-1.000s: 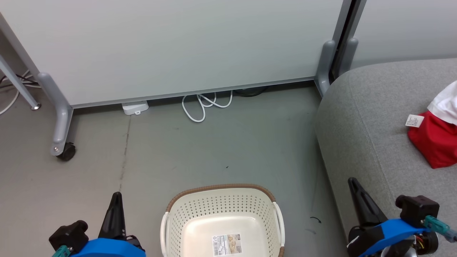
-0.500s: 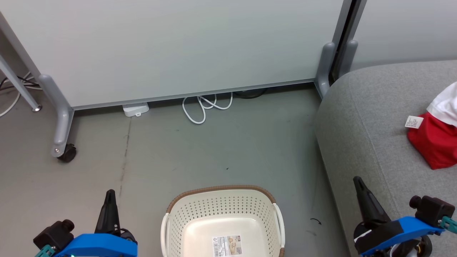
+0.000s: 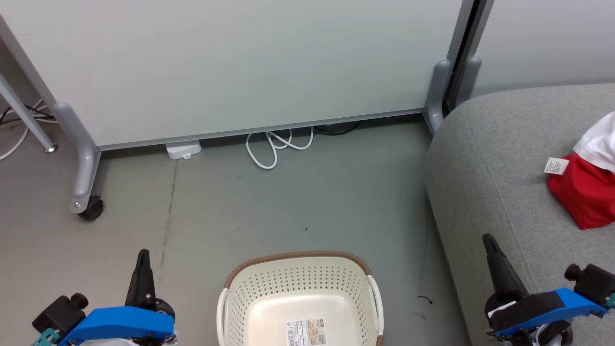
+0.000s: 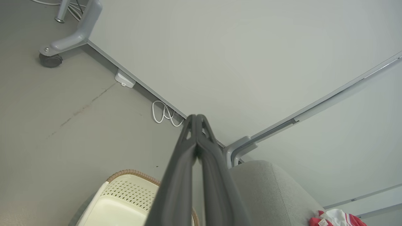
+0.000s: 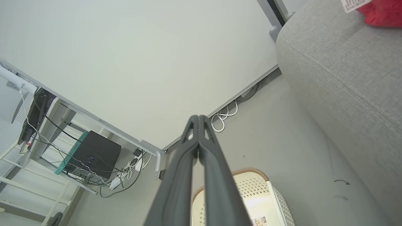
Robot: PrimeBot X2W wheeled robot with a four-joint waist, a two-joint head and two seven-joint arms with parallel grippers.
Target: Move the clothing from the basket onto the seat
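The cream basket [image 3: 300, 283] with its brown rim stands on the floor at the bottom centre, nothing but a label on its base. Red clothing [image 3: 586, 190] with white trim and a white tag lies on the grey seat [image 3: 499, 163] at the right edge. My left gripper [image 3: 142, 254] is shut and holds nothing, left of the basket. My right gripper [image 3: 489, 240] is shut and holds nothing, over the seat's front edge, right of the basket. The wrist views show both finger pairs pressed together: left gripper [image 4: 197, 117], right gripper [image 5: 198, 117], with the basket [image 4: 132, 191] [image 5: 251, 188] below them.
A pale partition panel [image 3: 230, 67] on castor feet [image 3: 89, 209] closes off the back. A white cable coil [image 3: 276, 144] and a small white adapter [image 3: 182, 149] lie at its base. A desk with a black box and cables [image 5: 91, 153] stands off to the side.
Both grippers have moved slightly apart in the head view, staying shut. The camera has tilted slightly, so the whole scene sits a little lower.
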